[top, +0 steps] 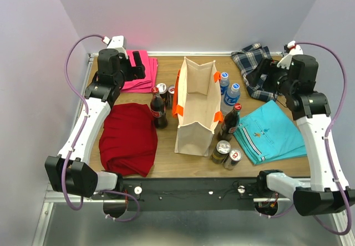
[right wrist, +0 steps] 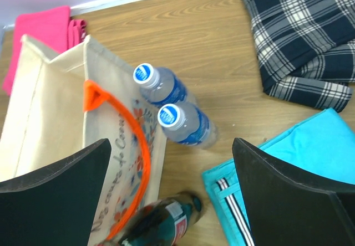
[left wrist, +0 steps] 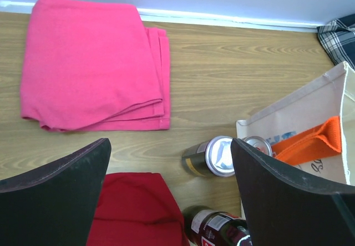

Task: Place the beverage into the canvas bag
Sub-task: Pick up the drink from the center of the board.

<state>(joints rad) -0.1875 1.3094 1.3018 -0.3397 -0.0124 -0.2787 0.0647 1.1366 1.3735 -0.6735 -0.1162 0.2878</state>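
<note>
Top external view gives us several drinks, and the task does not say which one. A cola bottle (top: 158,108) stands upright just beside the left wall of the canvas bag (top: 194,138), and a second cola bottle (top: 230,123) stands just beside its right wall. Two water bottles (top: 232,94) sit behind that one, and cans (top: 221,150) stand at the bag's near right corner.

We judge the cola bottles rigid, fairly heavy and smooth enough to slip. We would grip one around the labelled body rather than the thin neck, and keep it upright. The water bottles look lighter and likely to give under a squeeze.

The bag stands open in the middle of the table (top: 194,167), taller than the bottles, so any drink must clear the rim. Its soft walls and orange handles (top: 177,106) may buckle or catch.

Our left pincer (left wrist: 171,146) is spread wide and empty near the pink cloth (left wrist: 89,63). Our right pincer (right wrist: 171,143) is equally apart and empty near the plaid cloth.
</note>
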